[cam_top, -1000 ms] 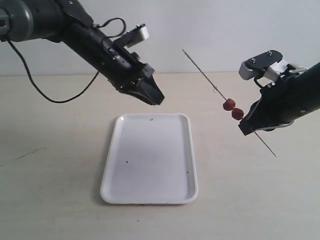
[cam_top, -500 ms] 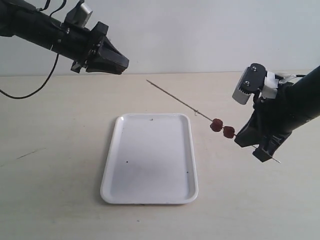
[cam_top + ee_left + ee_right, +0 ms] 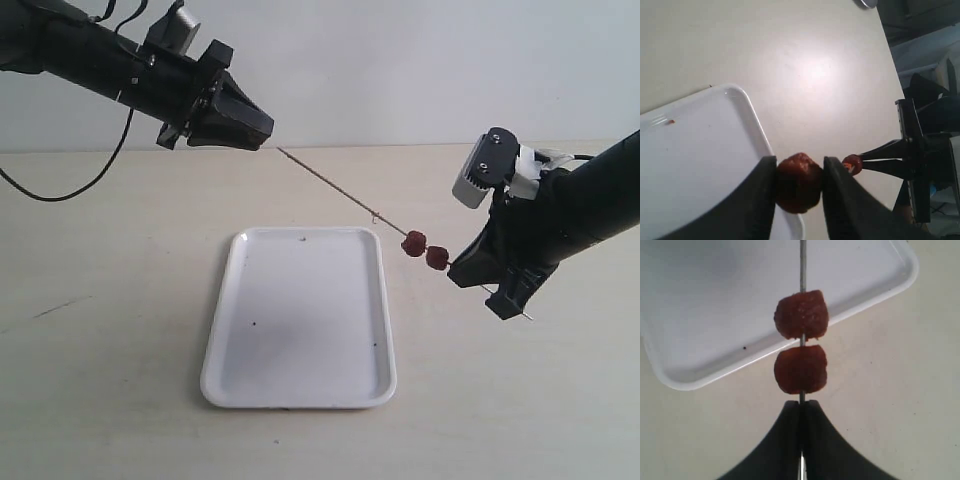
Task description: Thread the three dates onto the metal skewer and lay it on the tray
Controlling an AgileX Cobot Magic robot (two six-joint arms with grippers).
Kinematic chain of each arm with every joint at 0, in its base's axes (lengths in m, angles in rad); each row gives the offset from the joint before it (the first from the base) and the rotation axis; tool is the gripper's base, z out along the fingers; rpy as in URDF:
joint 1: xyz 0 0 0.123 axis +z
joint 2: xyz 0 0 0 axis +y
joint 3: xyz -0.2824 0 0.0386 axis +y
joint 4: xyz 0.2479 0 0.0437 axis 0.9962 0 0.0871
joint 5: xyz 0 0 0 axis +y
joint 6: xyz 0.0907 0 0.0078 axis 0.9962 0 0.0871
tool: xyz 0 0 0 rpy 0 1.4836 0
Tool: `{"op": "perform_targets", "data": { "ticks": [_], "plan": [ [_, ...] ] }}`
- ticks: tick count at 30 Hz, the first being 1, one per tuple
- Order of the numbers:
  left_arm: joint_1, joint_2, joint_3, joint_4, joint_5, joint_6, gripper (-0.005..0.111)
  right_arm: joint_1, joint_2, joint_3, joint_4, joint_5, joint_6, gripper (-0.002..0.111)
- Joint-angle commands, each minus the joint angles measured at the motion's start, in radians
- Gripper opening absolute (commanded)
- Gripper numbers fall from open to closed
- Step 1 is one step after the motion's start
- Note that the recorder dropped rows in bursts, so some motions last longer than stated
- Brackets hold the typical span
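Observation:
My right gripper point(image 3: 462, 272) point(image 3: 800, 405) is shut on the metal skewer point(image 3: 340, 191) point(image 3: 802, 262), held aslant above the table to the right of the tray point(image 3: 217, 345). Two dates point(image 3: 414, 243) point(image 3: 437, 257) sit threaded on it just ahead of the fingers; in the right wrist view they are the farther date point(image 3: 801, 314) and the nearer date point(image 3: 801, 368). My left gripper point(image 3: 262, 128) point(image 3: 799, 177) is shut on the third date point(image 3: 799, 181), raised at the skewer's far tip. The tray point(image 3: 695, 165) point(image 3: 715, 295) lies flat and holds nothing.
The beige table point(image 3: 100, 400) spreads around the tray. A black cable point(image 3: 50, 190) hangs from the left arm at the far left. A pale wall point(image 3: 400, 60) stands behind.
The right gripper has swung the skewer down and leftward, so its tip now meets the left gripper. The left arm rose and pulled back left, then edged right toward the tip.

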Motion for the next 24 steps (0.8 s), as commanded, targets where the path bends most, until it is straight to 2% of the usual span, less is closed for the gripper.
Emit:
{"op": "perform_targets", "data": {
  "ticks": [1,24],
  "plan": [
    [-0.003,-0.011,-0.010,-0.019,0.007,-0.005,0.029,-0.004,-0.001,-0.002,0.007,-0.017,0.011,0.000],
    [-0.027,-0.011,-0.010,-0.020,0.007,-0.010,0.029,-0.004,0.025,-0.004,0.095,-0.046,-0.053,0.000]
  ]
}}
